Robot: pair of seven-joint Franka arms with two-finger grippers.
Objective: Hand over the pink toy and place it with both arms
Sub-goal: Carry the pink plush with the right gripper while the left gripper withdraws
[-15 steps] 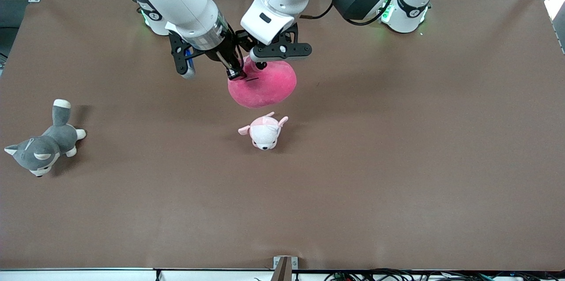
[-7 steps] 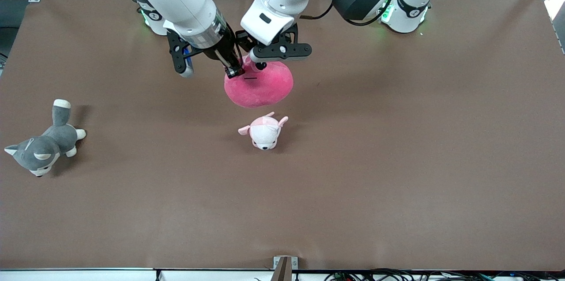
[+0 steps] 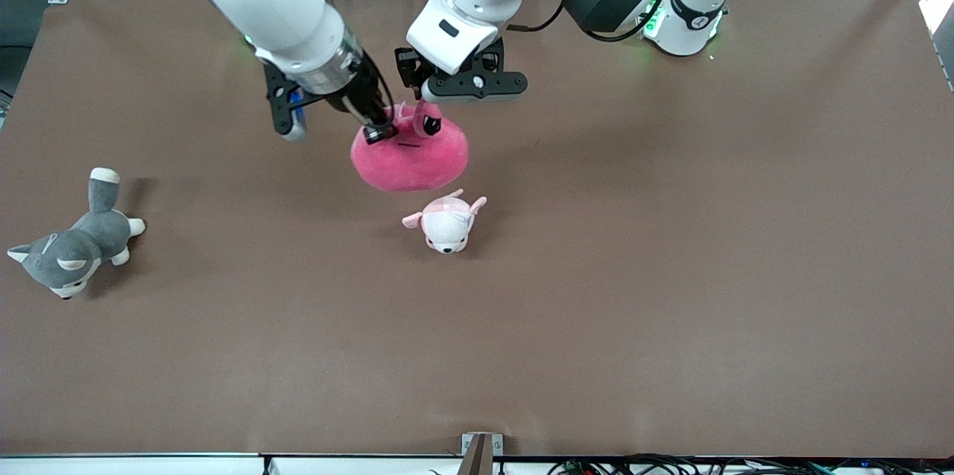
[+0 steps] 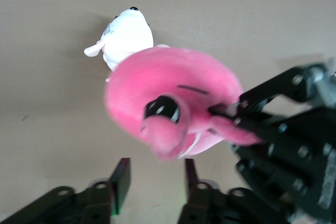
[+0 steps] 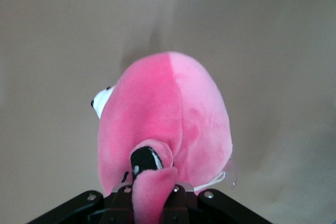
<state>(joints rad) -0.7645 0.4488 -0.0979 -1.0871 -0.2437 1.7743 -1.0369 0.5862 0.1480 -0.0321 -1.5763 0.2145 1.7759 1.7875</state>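
Note:
The pink toy [image 3: 411, 158] hangs in the air over the table, near the pale puppy plush. My right gripper [image 3: 378, 133] is shut on one of its small ears, and in the right wrist view the ear [image 5: 149, 192] sits pinched between the fingers with the round body [image 5: 168, 114] below. My left gripper [image 3: 423, 119] hovers right beside the toy's top. Its fingers [image 4: 121, 179] stand open and apart from the plush, with the toy [image 4: 173, 100] just past their tips. In the left wrist view the right gripper [image 4: 231, 116] shows clamped on the toy.
A pale pink-and-white puppy plush [image 3: 446, 223] lies on the brown table, nearer the front camera than the hanging toy. A grey-and-white husky plush [image 3: 71, 247] lies at the right arm's end of the table. Both arm bases stand along the table's edge farthest from the front camera.
My left gripper has opened and let go of the pink toy. My right arm has carried the toy a little toward its own end of the table.

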